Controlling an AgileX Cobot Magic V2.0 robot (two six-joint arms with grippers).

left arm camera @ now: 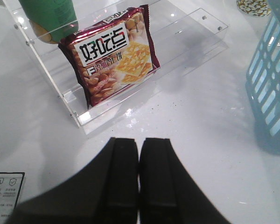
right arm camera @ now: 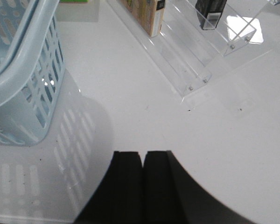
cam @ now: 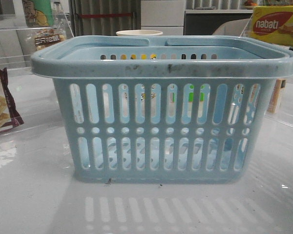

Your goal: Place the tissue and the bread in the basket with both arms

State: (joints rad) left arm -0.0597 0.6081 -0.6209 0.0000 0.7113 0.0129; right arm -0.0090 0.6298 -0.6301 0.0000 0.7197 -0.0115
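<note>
The light-blue basket [cam: 166, 66] stands on the white table and fills the middle of the front view. Its slotted side shows at the edge of the left wrist view [left arm camera: 270, 93], and its corner and rim show in the right wrist view [right arm camera: 23, 70]. My left gripper [left arm camera: 139, 140] is shut and empty above the bare table, apart from the basket. My right gripper [right arm camera: 143, 153] is shut and empty above the table beside the basket's other side. Neither gripper shows in the front view. The tissue and the bread are out of view.
A maroon-edged cracker packet [left arm camera: 114, 56] leans in a clear acrylic shelf [left arm camera: 186, 37] ahead of my left gripper, under a green bottle [left arm camera: 51, 16]. Another acrylic shelf [right arm camera: 200, 60] with a box [right arm camera: 147, 14] lies ahead of my right gripper. A nabati box [cam: 276, 24] stands back right.
</note>
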